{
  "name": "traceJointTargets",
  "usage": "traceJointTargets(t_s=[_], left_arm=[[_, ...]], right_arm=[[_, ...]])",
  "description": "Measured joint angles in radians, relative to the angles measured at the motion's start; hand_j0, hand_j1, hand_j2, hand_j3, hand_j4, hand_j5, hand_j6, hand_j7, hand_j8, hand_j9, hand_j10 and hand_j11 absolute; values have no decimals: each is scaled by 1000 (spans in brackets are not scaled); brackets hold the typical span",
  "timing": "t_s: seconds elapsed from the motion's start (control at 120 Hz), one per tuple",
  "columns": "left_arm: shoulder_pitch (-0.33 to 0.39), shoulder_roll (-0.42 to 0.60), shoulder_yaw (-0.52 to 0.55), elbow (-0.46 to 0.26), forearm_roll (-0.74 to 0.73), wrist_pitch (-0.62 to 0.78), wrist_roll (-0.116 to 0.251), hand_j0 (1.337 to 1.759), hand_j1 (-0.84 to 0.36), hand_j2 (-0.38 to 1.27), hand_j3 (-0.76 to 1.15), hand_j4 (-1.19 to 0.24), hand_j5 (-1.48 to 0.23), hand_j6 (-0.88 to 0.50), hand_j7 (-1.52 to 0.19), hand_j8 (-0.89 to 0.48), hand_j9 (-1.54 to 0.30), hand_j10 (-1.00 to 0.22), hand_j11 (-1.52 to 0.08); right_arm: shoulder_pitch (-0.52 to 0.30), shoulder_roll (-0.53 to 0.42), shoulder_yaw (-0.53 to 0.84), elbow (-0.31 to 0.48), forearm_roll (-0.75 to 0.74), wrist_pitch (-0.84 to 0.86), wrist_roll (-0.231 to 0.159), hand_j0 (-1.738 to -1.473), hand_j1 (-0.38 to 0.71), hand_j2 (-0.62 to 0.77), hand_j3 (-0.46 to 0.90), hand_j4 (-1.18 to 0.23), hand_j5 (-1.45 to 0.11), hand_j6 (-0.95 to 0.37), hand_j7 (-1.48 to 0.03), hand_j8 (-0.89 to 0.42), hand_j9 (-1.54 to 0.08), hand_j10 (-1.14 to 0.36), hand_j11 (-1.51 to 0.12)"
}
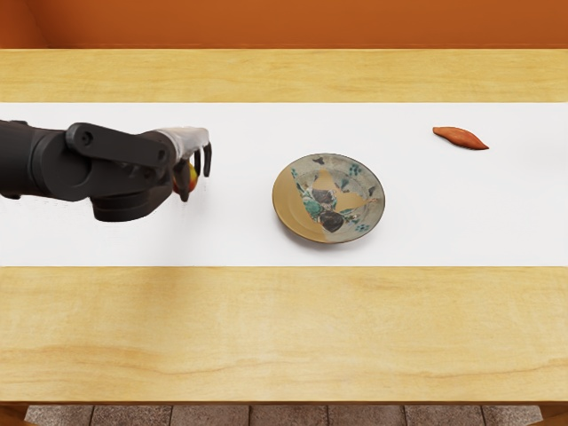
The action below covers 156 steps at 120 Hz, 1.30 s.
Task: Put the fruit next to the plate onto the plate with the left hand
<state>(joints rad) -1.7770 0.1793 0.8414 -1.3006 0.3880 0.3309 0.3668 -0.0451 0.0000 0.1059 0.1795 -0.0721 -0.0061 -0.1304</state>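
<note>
Your left hand point(188, 155), pale-backed with dark fingertips, curls its fingers down around the fruit point(185, 180). The fruit is small and round, showing red and yellow between them. It sits over the smooth white runner point(444, 222), well left of the plate point(286, 200), a round glazed ochre dish with painted leaves.

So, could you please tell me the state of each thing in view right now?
plate: flat on the white runner, holding nothing.
fruit: left of the plate, not yet on it.
left hand: curled shut around the fruit.
orange-red tapered item: lying on the white runner, right of the plate, untouched.
</note>
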Motion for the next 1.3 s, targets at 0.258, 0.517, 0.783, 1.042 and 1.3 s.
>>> traceJointTargets(t_s=[0.258, 0.517, 0.783, 1.042, 1.3], left_arm=[[-46, 8, -97, -4, -43, -87, -1, 1649, -215, 314, 0, -777, -1224, -571, -1126, -381, -1150, -545, -1174], [-70, -33, -186, -4, -53, -126, -1, 1649, -237, 344, 0, -766, -1252, -539, -1148, -369, -1162, -542, -1176], [-38, -124, -266, 30, -50, -129, 0, 1650, -246, 337, 0, -758, -1270, -529, -1160, -353, -1169, -526, -1172], [19, -179, -327, 118, -19, -128, -10, 1650, -252, 407, 0, -772, -1237, -539, -1175, -354, -1166, -545, -1169], [65, -179, -366, 150, 22, -125, -13, 1653, -310, 584, 0, -798, -1150, -683, -1126, -438, -1115, -557, -1120]], right_arm=[[0, 0, 0, 0, 0, 0, 0, -1658, -318, -5, 0, -26, -34, -26, -34, -26, -34, -26, -34], [0, 0, 0, 0, 0, 0, 0, -1658, -318, -5, 0, -26, -33, -26, -33, -26, -33, -26, -33], [0, 0, 0, 0, 0, 0, 0, -1658, -318, -5, 0, -26, -33, -26, -33, -26, -33, -26, -33], [0, 0, 0, 0, 0, 0, 0, -1658, -318, -5, 0, -26, -34, -26, -34, -26, -34, -26, -34], [0, 0, 0, 0, 0, 0, 0, -1658, -318, -5, 0, -26, -34, -26, -34, -26, -34, -26, -34]])
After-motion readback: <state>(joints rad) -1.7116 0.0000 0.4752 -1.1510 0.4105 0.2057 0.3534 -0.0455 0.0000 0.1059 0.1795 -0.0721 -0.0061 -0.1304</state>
